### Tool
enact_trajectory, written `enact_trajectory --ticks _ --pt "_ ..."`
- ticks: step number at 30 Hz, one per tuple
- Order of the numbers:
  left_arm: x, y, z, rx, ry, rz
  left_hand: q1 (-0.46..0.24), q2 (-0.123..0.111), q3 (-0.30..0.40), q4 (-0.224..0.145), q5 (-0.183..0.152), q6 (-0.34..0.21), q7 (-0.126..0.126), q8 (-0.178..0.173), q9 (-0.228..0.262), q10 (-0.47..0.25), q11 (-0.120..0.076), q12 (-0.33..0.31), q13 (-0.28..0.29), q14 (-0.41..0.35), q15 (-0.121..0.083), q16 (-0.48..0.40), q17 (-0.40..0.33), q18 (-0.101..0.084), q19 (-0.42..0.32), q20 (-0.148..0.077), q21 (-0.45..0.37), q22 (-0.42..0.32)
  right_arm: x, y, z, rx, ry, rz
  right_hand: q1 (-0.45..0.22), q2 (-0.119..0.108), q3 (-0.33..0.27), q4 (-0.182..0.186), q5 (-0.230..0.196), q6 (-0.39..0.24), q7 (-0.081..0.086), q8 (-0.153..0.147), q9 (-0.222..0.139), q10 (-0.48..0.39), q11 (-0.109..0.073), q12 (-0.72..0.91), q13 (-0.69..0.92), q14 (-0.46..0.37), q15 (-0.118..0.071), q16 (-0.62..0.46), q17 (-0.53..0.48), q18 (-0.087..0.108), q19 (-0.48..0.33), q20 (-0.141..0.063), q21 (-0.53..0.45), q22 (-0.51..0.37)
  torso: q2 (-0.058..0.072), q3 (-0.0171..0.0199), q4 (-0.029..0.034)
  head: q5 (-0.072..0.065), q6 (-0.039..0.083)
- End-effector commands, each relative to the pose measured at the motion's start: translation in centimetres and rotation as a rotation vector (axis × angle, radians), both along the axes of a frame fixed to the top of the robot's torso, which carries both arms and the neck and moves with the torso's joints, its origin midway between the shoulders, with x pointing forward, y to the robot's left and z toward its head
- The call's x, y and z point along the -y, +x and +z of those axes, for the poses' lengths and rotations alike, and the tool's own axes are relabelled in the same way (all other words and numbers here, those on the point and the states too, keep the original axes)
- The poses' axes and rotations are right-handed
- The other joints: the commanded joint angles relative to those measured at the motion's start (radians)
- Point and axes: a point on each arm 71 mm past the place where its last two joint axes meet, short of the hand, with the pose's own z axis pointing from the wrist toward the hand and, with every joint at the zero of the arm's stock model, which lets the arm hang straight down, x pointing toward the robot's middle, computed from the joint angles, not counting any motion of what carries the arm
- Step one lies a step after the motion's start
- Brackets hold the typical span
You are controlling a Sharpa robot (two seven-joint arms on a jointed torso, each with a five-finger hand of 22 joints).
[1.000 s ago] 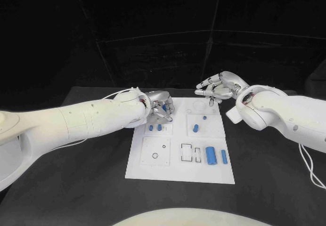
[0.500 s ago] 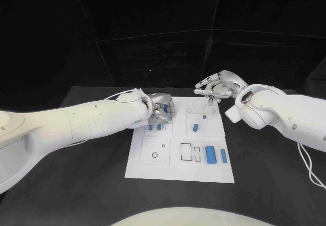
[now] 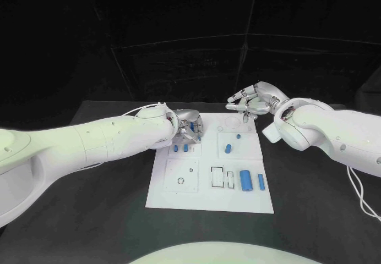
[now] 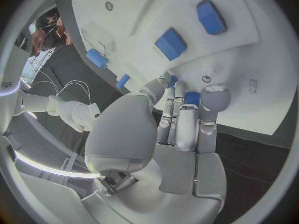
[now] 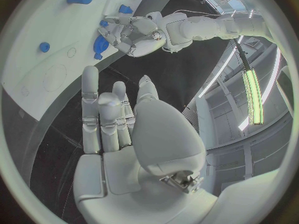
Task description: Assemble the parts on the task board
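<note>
- The white task board (image 3: 210,190) lies in the middle of the black table (image 3: 95,220), long side running away from the robot.
- The left hand (image 3: 187,128) is down over the board's far-left corner, fingers curled; the left wrist view shows a small blue part (image 4: 192,98) tucked between its fingertips, so it is grasping that piece.
- Just near of that hand, two short blue parts (image 3: 181,148) lie side by side on the board.
- One blue part (image 3: 228,148) lies right of those two, with a tiny blue one (image 3: 238,136) a little farther away.
- At the near-right, a thick blue cylinder (image 3: 246,180) and a thinner blue bar (image 3: 261,182) lie parallel, close together.
- The right hand (image 3: 252,100) hangs above the board's far-right corner, fingers loosely spread, holding nothing I can see.
</note>
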Motion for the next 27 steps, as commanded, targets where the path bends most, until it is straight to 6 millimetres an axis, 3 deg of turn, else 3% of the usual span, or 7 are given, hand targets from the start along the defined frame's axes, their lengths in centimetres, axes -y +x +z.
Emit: enact_trajectory --ticks 1,11,20,27 --pt "0.02 -0.06 -0.41 -0.029 0.034 0.000 0.002 0.013 0.009 -0.002 -0.001 0.008 0.000 -0.006 -0.003 0.011 0.001 -0.007 -0.007 0.021 -0.007 0.004 -0.002 -0.015 0.007 0.002 0.005 0.002 -0.17 -0.01 0.16 0.005 0.004 0.012 0.001 0.005 -0.004 -0.002 0.003 -0.006 0.002 0.006 -0.001 -0.009 -0.001 0.005 -0.001 0.000 0.005 -0.003 0.001 0.013 0.009 0.000 -0.006 -0.002 0.000 0.0005 0.0000 0.000 0.000" --pt "0.24 -0.07 -0.53 -0.039 0.045 0.002 0.011 0.031 0.033 -0.009 -0.001 0.024 0.000 -0.014 -0.010 0.028 -0.001 -0.017 -0.024 0.021 -0.008 0.005 -0.005 -0.017 0.009 0.001 0.015 0.016 -0.22 -0.02 0.16 0.005 0.004 0.013 0.001 0.005 -0.004 -0.002 0.003 -0.006 0.002 0.006 -0.001 -0.009 -0.001 0.005 -0.001 0.000 0.005 -0.003 0.001 0.013 0.009 0.000 -0.006 -0.002 0.000 0.0002 0.0003 -0.002 -0.001" --pt "0.54 -0.19 -0.51 -0.028 0.027 -0.013 0.012 0.057 0.061 -0.010 -0.002 0.072 -0.011 -0.009 -0.011 0.075 -0.013 -0.020 -0.038 0.022 -0.017 0.006 -0.011 -0.019 0.014 -0.005 0.033 0.040 -0.27 -0.02 0.16 0.005 0.005 0.014 0.002 0.006 -0.004 -0.002 0.005 -0.006 0.002 0.006 -0.001 -0.009 -0.001 0.006 -0.002 0.001 0.005 -0.003 0.003 0.013 0.009 0.000 -0.006 -0.002 0.000 0.0000 0.0011 -0.002 -0.003" --pt "0.13 -0.14 -0.20 0.015 -0.011 -0.002 0.010 0.056 0.074 -0.014 -0.002 0.082 -0.010 -0.017 -0.015 0.088 -0.014 -0.033 -0.048 0.024 -0.019 0.008 -0.011 -0.022 0.016 -0.008 0.042 0.053 -0.29 -0.01 0.16 0.006 0.005 0.015 0.002 0.006 -0.004 -0.002 0.005 -0.006 0.002 0.006 -0.001 -0.009 -0.001 0.006 -0.002 0.001 0.005 -0.003 0.003 0.013 0.009 0.000 -0.006 -0.002 -0.001 -0.0007 0.0009 -0.002 0.002"
